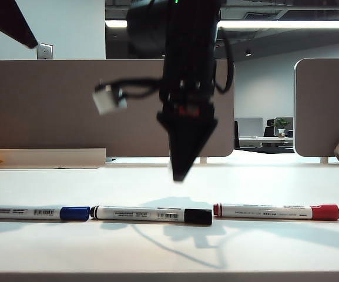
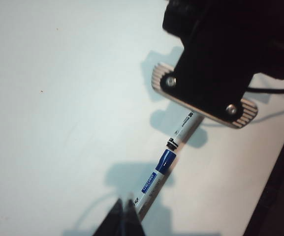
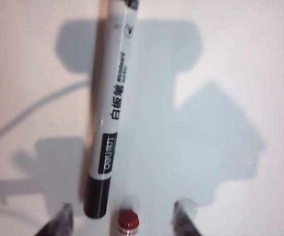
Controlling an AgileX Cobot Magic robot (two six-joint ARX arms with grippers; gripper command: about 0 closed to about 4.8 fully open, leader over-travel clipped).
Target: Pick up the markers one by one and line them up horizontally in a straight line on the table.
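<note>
white table, grey dividers, both grippers above

The right gripper is showing as a matte black wedge tapering to a point, with a red patch on its body, a black cable looping beside it and a small white connector dangling. The left gripper is showing thin black fingers, and a ribbed silver plate with two screws is backing the right one.

Blue-capped marker, black-capped marker, red-capped marker, end to end, flat on white table.
</note>
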